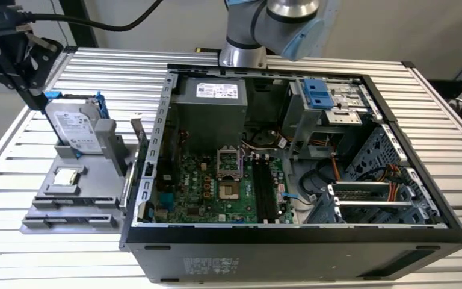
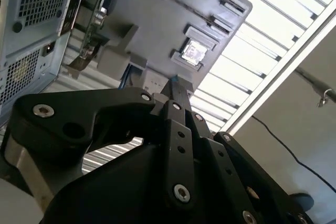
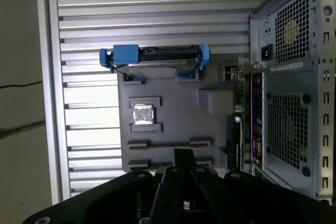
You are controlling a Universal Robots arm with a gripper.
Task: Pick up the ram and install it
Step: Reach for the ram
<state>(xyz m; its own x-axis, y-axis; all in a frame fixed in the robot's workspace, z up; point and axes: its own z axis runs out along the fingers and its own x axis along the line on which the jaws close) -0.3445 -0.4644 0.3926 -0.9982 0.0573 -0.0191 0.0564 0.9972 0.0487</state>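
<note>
The hand (image 1: 38, 101) is seen hanging over the far part of the slatted surface (image 1: 423, 120), at the exterior view's left, close to the hard drive (image 1: 74, 123). In both wrist views its fingers (image 2: 176, 129) are brought together into one narrow tip. No gap is shown between them, and nothing is judged to be held.

The ram (image 3: 244, 103) is taken to be the thin sticks stood on their long edges in the two narrow holders at the end of the grey fixture (image 3: 178, 114) farthest from the hard drive. It is set well apart from the hand.

The parts are presumably stood upright in the fixture so that a free edge is offered to a grasp from above. The drive, in its blue frame, is stood likewise, while a processor chip (image 3: 143, 115) is laid flat in a pocket. The case is laid on its side with its open face upward, it is judged, so that the motherboard (image 1: 207, 180) can be reached from above.

The inside of the case is given by the exterior view, where the long black slots (image 1: 264, 189) are seen. Nothing is seen seated in them. By the first wrist view the fixture is laid out from overhead, with the case's grilled rear wall beside it. By the second wrist view the hand's black linkages (image 2: 79, 124) are given at close range, with the fixture seen past them.
</note>
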